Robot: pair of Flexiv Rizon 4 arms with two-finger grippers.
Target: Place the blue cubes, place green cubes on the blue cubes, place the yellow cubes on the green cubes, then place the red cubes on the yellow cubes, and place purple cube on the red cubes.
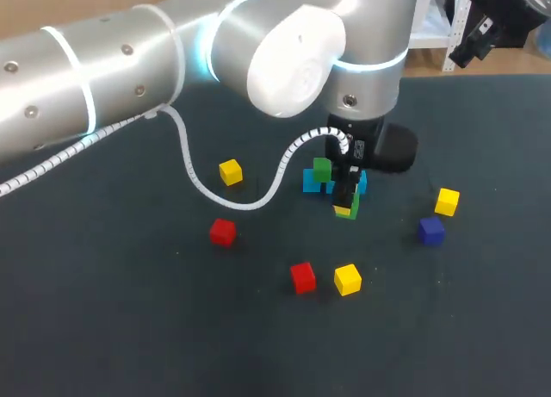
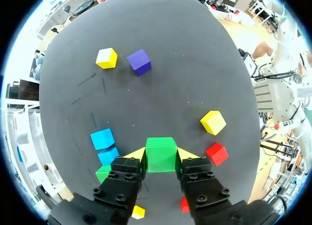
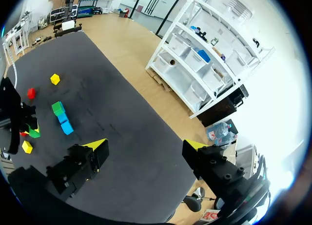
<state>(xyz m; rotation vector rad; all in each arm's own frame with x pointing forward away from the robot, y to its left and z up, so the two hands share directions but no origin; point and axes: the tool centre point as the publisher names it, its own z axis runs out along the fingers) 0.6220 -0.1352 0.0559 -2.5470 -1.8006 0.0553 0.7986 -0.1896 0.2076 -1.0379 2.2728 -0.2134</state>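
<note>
My left gripper (image 1: 347, 199) (image 2: 161, 155) is shut on a green cube (image 1: 348, 210) (image 2: 161, 153), held between its yellow tips just in front of the two blue cubes (image 1: 310, 183) (image 2: 102, 138). The blue cubes stand side by side, and a second green cube (image 1: 322, 168) (image 2: 103, 173) touches one of them. Yellow cubes (image 1: 230, 171) (image 1: 447, 201) (image 1: 347, 279), red cubes (image 1: 222, 232) (image 1: 302, 276) and the purple cube (image 1: 430, 230) (image 2: 139, 62) lie scattered around. My right gripper (image 3: 146, 146) stands open and empty, high off the table's far right.
The dark table mat (image 1: 129, 328) has free room at its left and front. A white cable (image 1: 194, 169) loops from the left arm over the mat near the yellow cube.
</note>
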